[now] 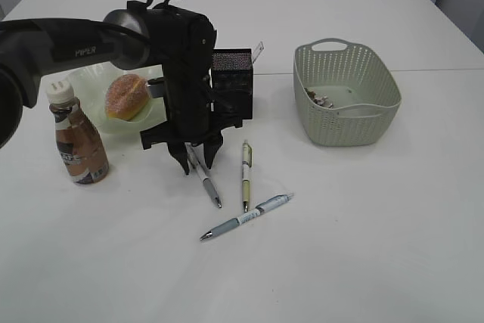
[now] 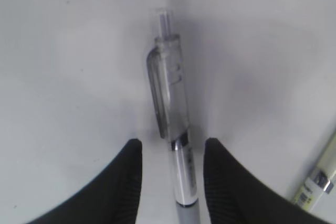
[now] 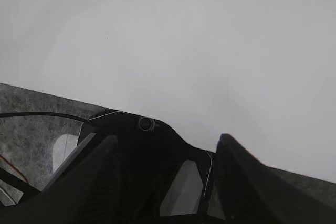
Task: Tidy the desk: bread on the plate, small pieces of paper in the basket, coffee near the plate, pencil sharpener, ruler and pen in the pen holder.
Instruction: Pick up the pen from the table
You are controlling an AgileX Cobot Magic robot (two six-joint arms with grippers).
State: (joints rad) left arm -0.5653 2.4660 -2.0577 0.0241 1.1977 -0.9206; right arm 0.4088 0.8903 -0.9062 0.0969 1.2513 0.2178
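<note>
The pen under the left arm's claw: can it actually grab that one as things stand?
Probably yes. The left gripper is open with its fingers on either side of the pen, which lies flat on the desk. Nothing sits between them, and the neighbouring pen lies apart.

L arm (image 1: 68, 47) comes in from the left edge, wrist bent so the L gripper (image 1: 195, 163) points straight down at the desk (image 1: 363, 247); its fingers (image 2: 123, 182) stand apart w/ a pen (image 2: 176, 145) lying between them, gaps visible both sides, tips at desk level. R gripper (image 3: 168, 182) sits high over the near desk edge, angled across the top; jaws apart, nothing between them; R arm not seen in exterior view.
</note>
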